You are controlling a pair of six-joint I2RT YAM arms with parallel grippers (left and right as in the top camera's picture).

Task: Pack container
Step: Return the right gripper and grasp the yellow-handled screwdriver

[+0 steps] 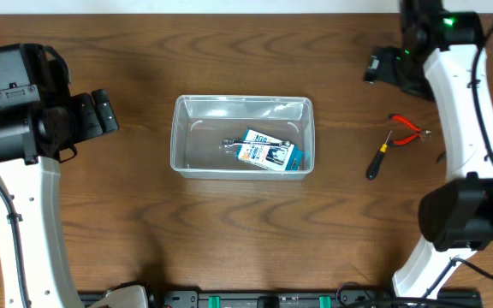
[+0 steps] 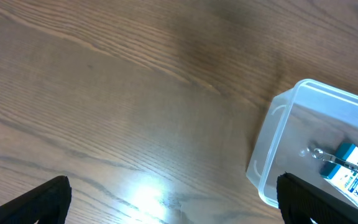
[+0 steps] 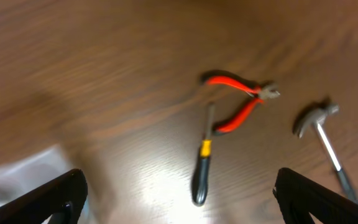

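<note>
The container sits in the middle of the bench, with a blue packet inside. The screwdriver and the red pliers lie outside it, over on the right, near the right hand. That hand is spread wide and holds nothing. The left hand is spread wide too (it is far from the tools, on the container's other side). The screwdriver lies slanted, almost pointing at the right hand. I think the right arm should fetch it and carry it left.
</note>
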